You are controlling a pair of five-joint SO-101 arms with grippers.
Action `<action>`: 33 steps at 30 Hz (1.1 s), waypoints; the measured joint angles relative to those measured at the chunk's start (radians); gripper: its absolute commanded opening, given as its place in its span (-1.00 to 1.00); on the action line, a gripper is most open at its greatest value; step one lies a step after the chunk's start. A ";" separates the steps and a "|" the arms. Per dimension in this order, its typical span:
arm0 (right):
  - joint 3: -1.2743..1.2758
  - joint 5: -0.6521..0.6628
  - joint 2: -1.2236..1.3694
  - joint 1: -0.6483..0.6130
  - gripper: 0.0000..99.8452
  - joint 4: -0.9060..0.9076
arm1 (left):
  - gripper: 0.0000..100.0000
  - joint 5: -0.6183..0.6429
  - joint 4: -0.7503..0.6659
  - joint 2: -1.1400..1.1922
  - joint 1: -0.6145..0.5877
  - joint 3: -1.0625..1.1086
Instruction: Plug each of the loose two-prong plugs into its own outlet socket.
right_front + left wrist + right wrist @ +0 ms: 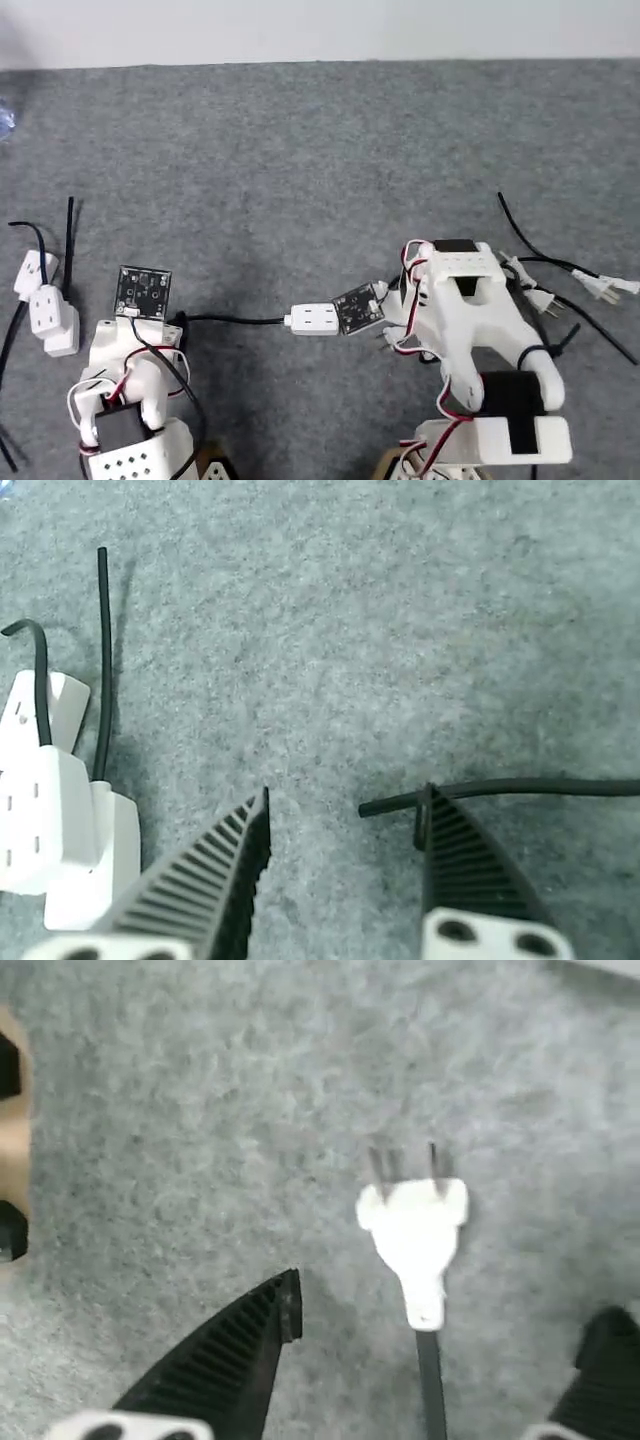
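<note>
**Hovering over a plug, jaws wide**

The right jaws are spread wide and hold nothing. A white plug (412, 1222) lies flat on the counter between them, prongs pointing away from the arm and its lead running back under the wrist (a fair line-up for a grasp on the body, I judge). The left jaws are only part open, likewise empty, over bare felt. A black cord (480, 788) passes close by one tip.

That cord runs to a white socket (312, 318) lying between the two arms, near 6 o'clock from the counter's centre, probably so either arm can reach it. More sockets (45, 305) sit at 8 o'clock, and spare plugs (603, 287) at 3 o'clock.

The counter (300, 150) is grey and felt-like, with a pale wall along 12 o'clock.
</note>
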 measured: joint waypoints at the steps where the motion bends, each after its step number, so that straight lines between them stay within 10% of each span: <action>1: -0.003 0.000 0.003 -0.005 -0.33 0.000 | -0.55 0.000 0.000 0.000 0.000 0.000; 33: -0.005 -0.029 -0.005 -0.130 -0.70 -0.048 | -0.55 -0.041 0.002 0.000 0.040 0.031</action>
